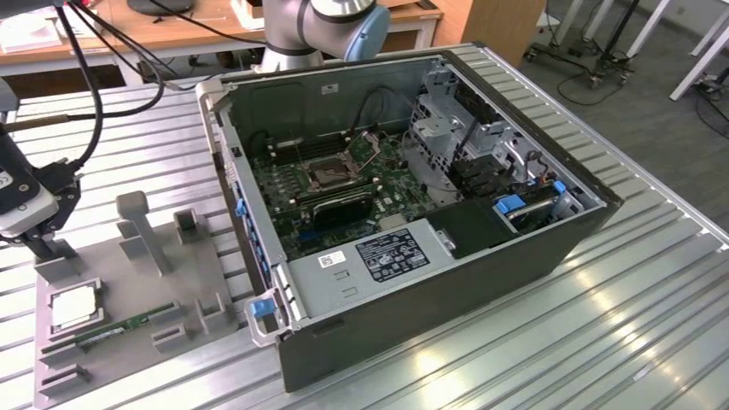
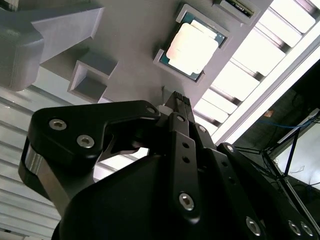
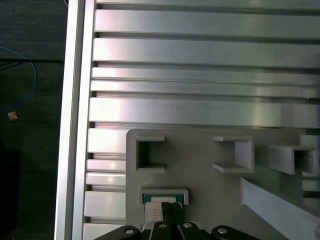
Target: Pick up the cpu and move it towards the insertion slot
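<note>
The slatted surface (image 1: 592,342) carries an open computer case (image 1: 456,299) with the insertion slot (image 1: 330,171) inside. At the exterior view's left is a grey tray (image 1: 148,282). The end effector (image 1: 50,248), closed and empty, hangs near the cpu (image 1: 74,306), which lies in the tray's recess.

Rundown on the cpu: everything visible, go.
The cpu is a flat square chip with a silvery-white metal top and a thin dark teal rim. It lies flat, top up, in a square recess of the grey holder plate at the exterior view's left, outside the open dark computer case. The black gripper is just beside it; whether they touch cannot be told.
</note>
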